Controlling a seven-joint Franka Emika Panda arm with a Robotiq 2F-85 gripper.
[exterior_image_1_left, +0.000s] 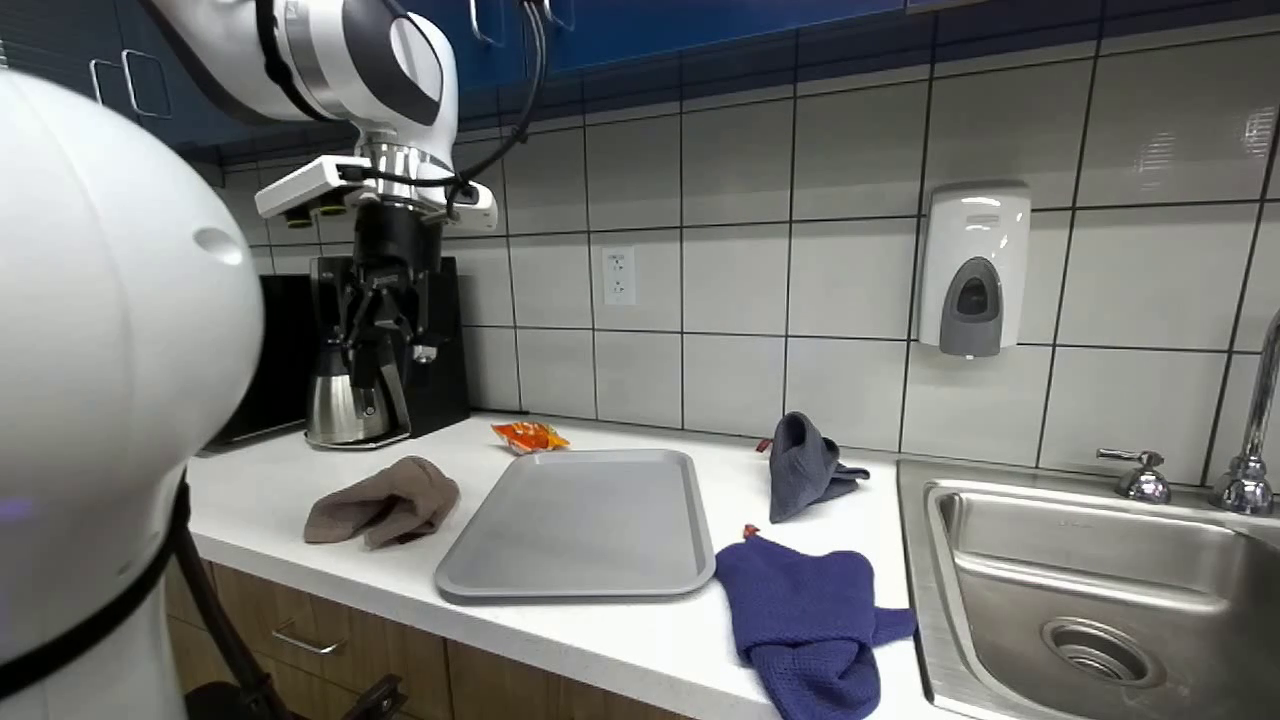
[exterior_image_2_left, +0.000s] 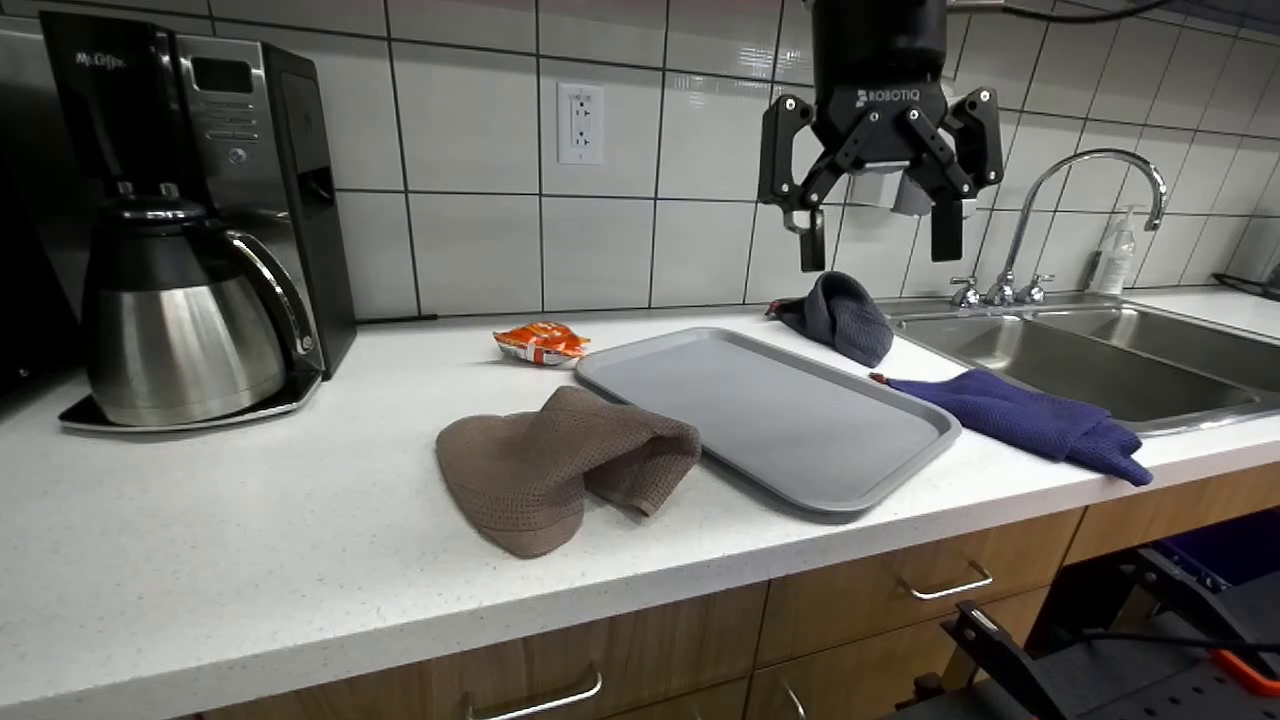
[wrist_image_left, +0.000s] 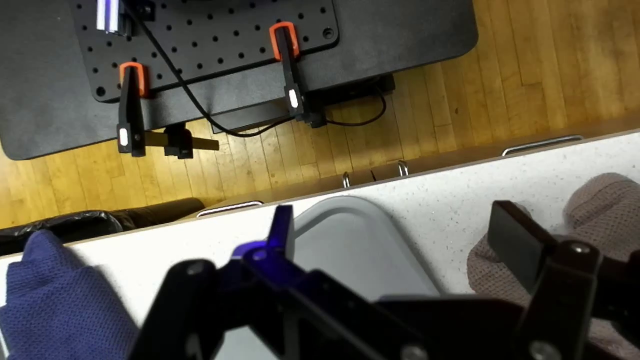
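The tray (exterior_image_2_left: 775, 415) is plain grey, rectangular, with rounded corners and a low raised rim. It lies flat on the counter (exterior_image_2_left: 300, 530), below the gripper (exterior_image_2_left: 880, 243), whose 2 fingers stand wide apart in the air. Around the tray lie 3 rumpled cloths: the brown cloth (exterior_image_2_left: 540, 465) toward the coffee maker (exterior_image_2_left: 225, 120), the grey cloth (exterior_image_1_left: 800, 465) near the wall (exterior_image_2_left: 470, 250), and the blue cloth (exterior_image_1_left: 800, 600) between tray and sink (exterior_image_1_left: 1080, 545). An orange packet (exterior_image_2_left: 540, 342) sits near a tray corner. The counter is white, finely speckled, above wood-fronted drawers (exterior_image_2_left: 840, 590). The wall is pale tile with dark joints; the floor (wrist_image_left: 525, 60) is yellowish planks.
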